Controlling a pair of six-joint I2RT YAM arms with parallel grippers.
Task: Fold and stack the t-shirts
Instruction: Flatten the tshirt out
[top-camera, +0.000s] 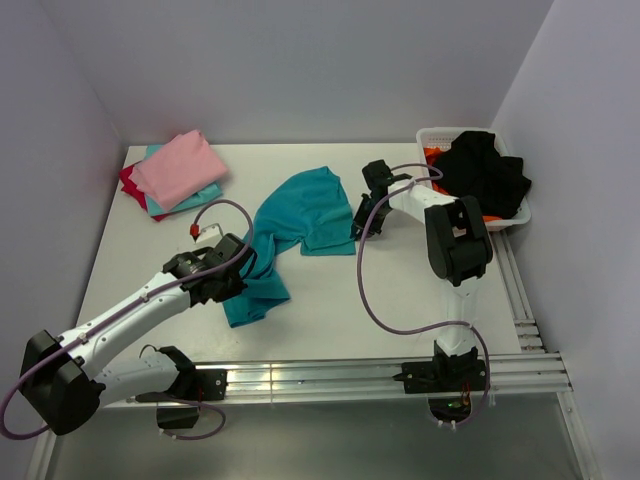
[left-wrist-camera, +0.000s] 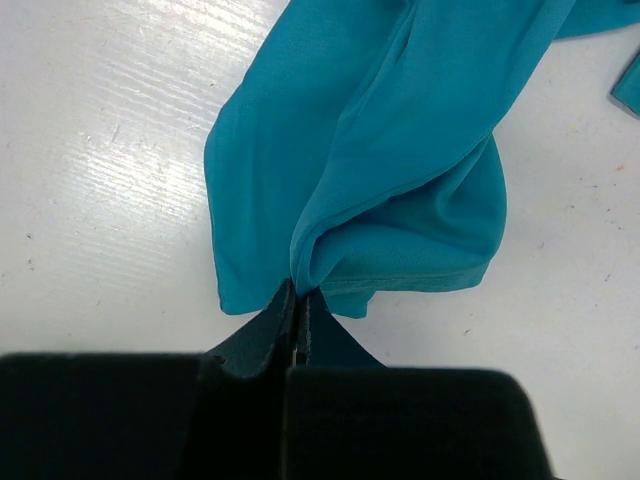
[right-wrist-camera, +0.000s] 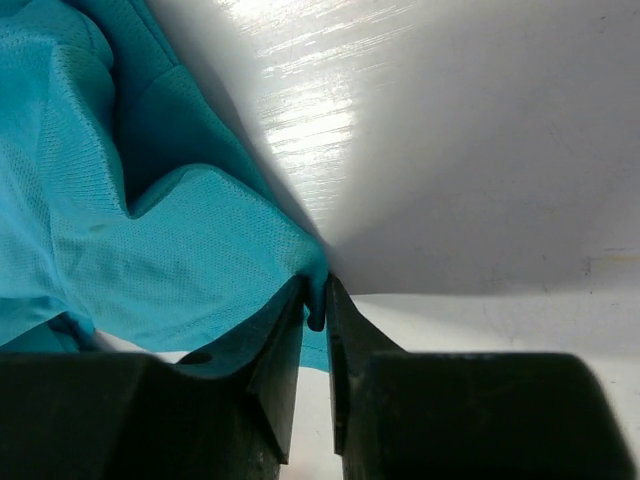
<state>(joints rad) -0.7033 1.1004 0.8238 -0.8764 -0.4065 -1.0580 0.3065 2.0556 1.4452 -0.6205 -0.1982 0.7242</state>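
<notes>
black fingers of the left gripper (left-wrist-camera: 297, 300) fill the bottom of its wrist view, pressed fully together on a bunched fold of the teal soft cloth t-shirt (left-wrist-camera: 400, 150). from that pinch the cloth runs forward, away from the gripper, in thick gathered folds, with the bare white table (left-wrist-camera: 100, 150) showing to its left and right.

the right gripper (right-wrist-camera: 315, 305) has its jaws nearly together, with only a thin slit between them, and a rolled hem of the same shirt sits loose in that slit. the rest of the cloth, a fine mesh weave at this range, spreads ahead and to the left of this gripper. ahead and to its right the table lies bare, part in glare and part in shadow.

seen from above, the shirt lies crumpled between the two grippers, the left one at its left side and the right one at its right edge.

well beyond the left gripper, a folded pink t-shirt (top-camera: 180, 168) tops a pile, with a red t-shirt (top-camera: 128, 180) and a lighter teal t-shirt (top-camera: 205, 195) peeking from under it. near the right gripper, beyond it and to its right, stands a white plastic mesh basket (top-camera: 440, 135) holding a black garment (top-camera: 485, 175) and a bit of orange cloth (top-camera: 432, 155).
</notes>
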